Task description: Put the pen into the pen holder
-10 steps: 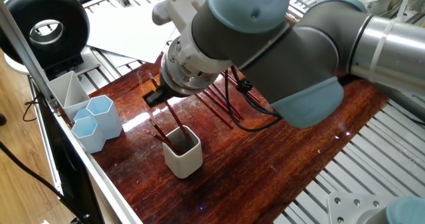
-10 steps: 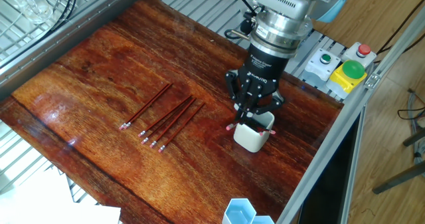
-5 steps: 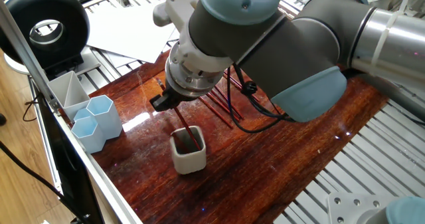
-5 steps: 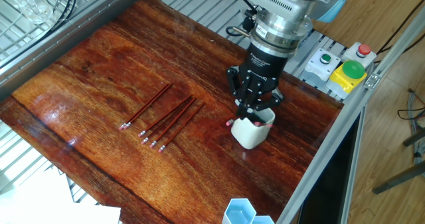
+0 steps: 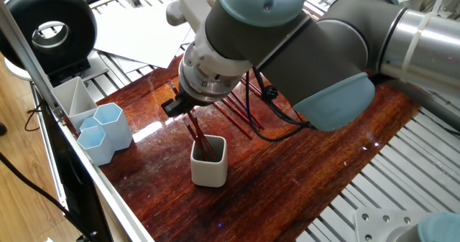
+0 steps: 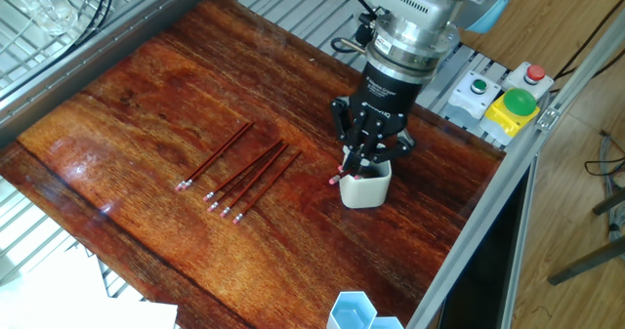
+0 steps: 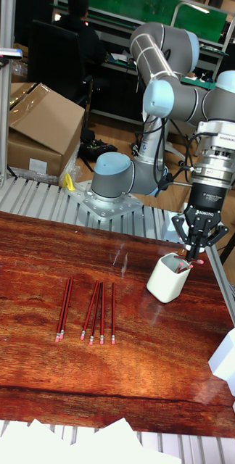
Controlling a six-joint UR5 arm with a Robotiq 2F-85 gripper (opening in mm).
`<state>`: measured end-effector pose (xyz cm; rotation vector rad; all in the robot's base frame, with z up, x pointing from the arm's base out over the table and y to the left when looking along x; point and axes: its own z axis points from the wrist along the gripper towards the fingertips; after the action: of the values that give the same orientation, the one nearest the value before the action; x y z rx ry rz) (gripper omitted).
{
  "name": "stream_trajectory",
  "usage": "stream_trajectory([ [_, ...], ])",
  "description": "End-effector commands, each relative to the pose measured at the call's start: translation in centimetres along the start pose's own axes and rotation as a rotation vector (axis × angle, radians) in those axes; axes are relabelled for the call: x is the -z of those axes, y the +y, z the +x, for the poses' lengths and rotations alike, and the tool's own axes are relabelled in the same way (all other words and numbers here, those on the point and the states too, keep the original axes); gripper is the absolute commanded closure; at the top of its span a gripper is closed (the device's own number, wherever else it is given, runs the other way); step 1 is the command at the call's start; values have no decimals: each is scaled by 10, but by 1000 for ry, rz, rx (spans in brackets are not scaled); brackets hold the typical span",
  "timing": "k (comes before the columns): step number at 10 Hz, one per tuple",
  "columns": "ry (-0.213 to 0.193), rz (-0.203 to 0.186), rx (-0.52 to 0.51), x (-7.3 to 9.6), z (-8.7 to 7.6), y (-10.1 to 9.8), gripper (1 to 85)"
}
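The task looked almost done, in my judgement: the pen [image 5: 199,136] stood with its lower end already inside the pen holder [image 5: 210,169], and what was left was only to let it go and lift the arm away. The gripper [image 6: 368,151] hung directly above the cup, and its fingers seemed closed together on the upper part of the pen, although the tall view and the other fixed view are too small to show the contact clearly. The pen was thin and dark red, and it leaned a little, with the top tilted toward 11 o'clock in the one fixed view; there seemed to be more than one red stick in the cup, but I cannot tell how many. In the other fixed view a small pink tip showed at the cup's rim on its 9 o'clock side. The pen holder was off-white with thick walls, a rounded-square shape, and it stood upright on the dark wooden table [image 6: 146,104]. Six more red pens [image 6: 239,178] lay flat on the wood, well apart from the cup at about 9 o'clock in the other fixed view. Two pale blue hexagonal cups [image 5: 106,131] stood near the table edge.
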<state>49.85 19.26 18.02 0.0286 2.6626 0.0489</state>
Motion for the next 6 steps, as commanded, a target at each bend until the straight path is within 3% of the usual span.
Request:
stream_trajectory([
  [1, -52, -10, 21, 8, -20, -5, 847],
  [2, -96, -44, 13, 10, -31, 4, 847],
  [3, -110, -55, -5, 9, -30, 9, 847],
  [6, -148, -25, 8, -8, -18, 13, 847],
])
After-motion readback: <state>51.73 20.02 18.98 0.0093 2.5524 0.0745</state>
